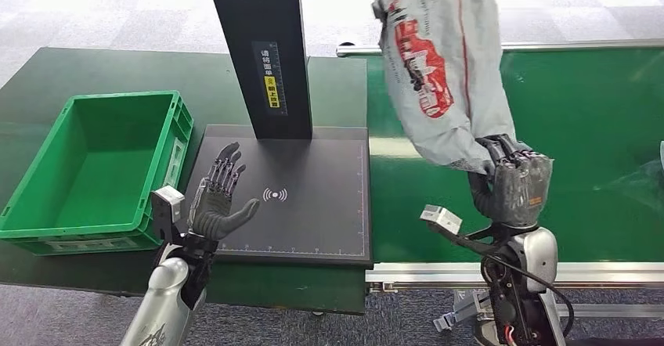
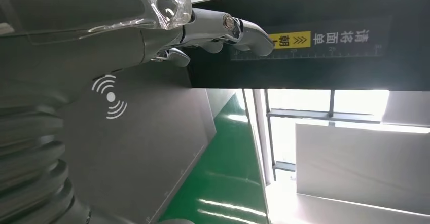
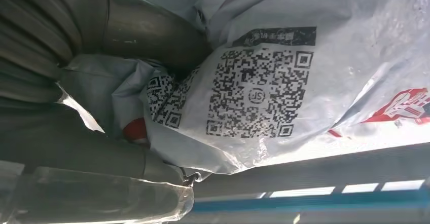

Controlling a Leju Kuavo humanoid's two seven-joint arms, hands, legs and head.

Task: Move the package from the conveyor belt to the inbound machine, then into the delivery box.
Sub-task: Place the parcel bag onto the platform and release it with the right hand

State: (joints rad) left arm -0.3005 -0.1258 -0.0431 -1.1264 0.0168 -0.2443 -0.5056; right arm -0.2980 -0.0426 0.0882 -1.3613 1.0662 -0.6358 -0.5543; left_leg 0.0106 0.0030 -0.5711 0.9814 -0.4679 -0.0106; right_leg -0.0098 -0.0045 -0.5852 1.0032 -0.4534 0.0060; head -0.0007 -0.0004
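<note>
You see a package [image 1: 442, 64] of thin, crinkled grey plastic film with a slight sheen. The conveyor belt [image 1: 595, 119] looks smooth, glossy green. The inbound machine [image 1: 313, 197] has a matt black plate. The delivery box [image 1: 94, 166] is hard, shiny green plastic. The arms' shells look like brushed silver metal.

I count one grey package [image 1: 442, 64], printed in red, with two square codes on it in my right wrist view. There is one green crate [image 1: 94, 170], one black scanning machine [image 1: 301, 197] with a single upright post [image 1: 262, 48], and one green conveyor belt [image 1: 595, 127].
</note>
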